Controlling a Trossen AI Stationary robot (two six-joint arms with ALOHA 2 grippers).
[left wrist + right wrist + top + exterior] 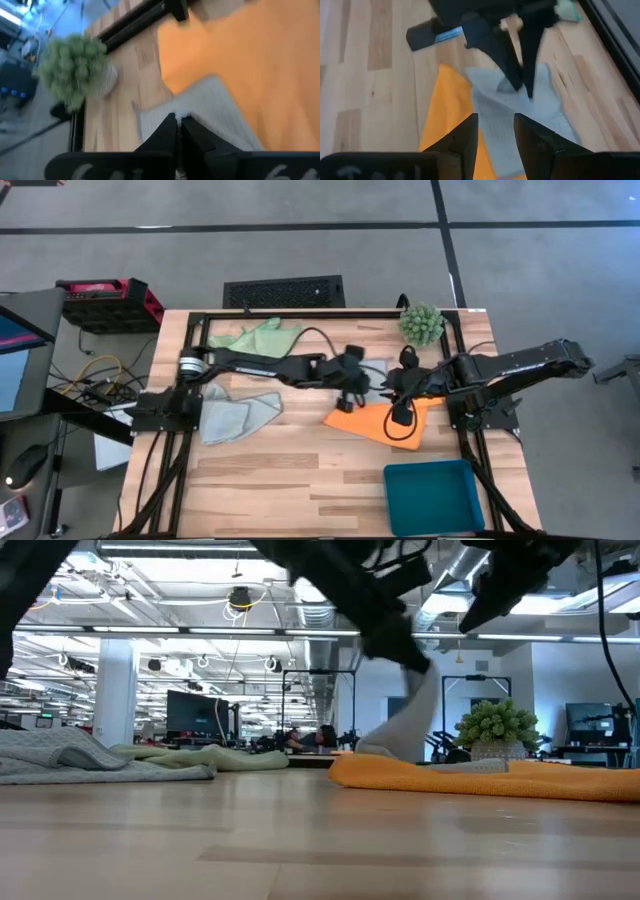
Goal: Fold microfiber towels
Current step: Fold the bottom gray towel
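Note:
A pale blue-grey towel (520, 117) lies partly on the orange towel (375, 422), right of the table's middle. My left gripper (177, 120) is shut on the blue-grey towel and reaches in from the table's left (352, 385). My right gripper (495, 132) hovers open just right of it (398, 388), above both towels, with nothing between its fingers. A light green towel (255, 335) lies flat at the far left. Another pale towel (235, 415) lies crumpled at the left. My left gripper pinches the blue-grey towel's raised edge (189, 116) between its two fingers; one layer or several, I cannot tell. The fingers slant down from the table's left. The towel hangs slack below them (418, 710), and its lower part (385, 750) rests on the orange towel.
A spiky green ball plant (422, 323) stands at the far right, close behind the towels. A teal tray (435, 495) sits at the near right. Black frame rails (300, 313) run along the table's far and side edges. Bare wood shows at the near middle.

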